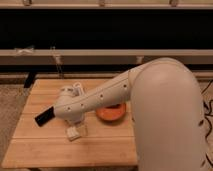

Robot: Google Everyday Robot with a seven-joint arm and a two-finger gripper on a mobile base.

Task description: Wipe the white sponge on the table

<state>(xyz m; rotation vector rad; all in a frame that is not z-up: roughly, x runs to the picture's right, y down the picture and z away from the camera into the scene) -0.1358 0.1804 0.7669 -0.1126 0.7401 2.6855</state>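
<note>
A: Where's the gripper [75,125]?
B: Low over the table [35,145], at the end of the white arm [107,97], right above the white sponge [73,133].
A: Is it touching the sponge?
B: No, it is hovering above it.
A: Anything else there?
B: An orange bowl [111,113] lies just right of the sponge, partly behind the arm.
</note>
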